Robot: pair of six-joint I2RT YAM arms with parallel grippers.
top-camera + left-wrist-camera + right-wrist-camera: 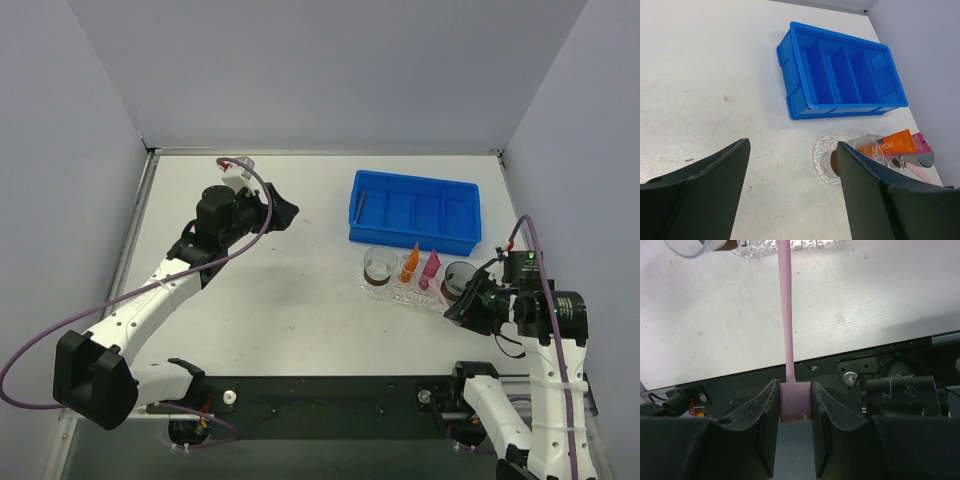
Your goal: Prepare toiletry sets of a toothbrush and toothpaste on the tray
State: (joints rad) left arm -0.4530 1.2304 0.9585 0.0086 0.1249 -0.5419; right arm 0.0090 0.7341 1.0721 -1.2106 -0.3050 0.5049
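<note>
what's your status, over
Left gripper open, empty, short of blue bin. Right gripper shut on toothbrush, far end at the tray. Orange tube, pink tube, clear cup crowd it.

**Top external view:** fixed high at the near side, looking down and forward over the whole tabletop (pixel 300 300); everything appears small and distant.

**Left wrist view:** set just behind the left hand (pixel 792 145), whose two dark fingers fill the lower edge. It looks obliquely ahead of the hand, across the tabletop to the blue bin (pixel 840 75) and the tray (pixel 822 155) beyond the fingertips.

**Right wrist view:** very close behind the right hand (pixel 795 385), facing along the toothbrush (pixel 786 315) ahead of its fingers toward the tray's rim.

All three views share the tray; the top and left wrist views also share the bin.
</note>
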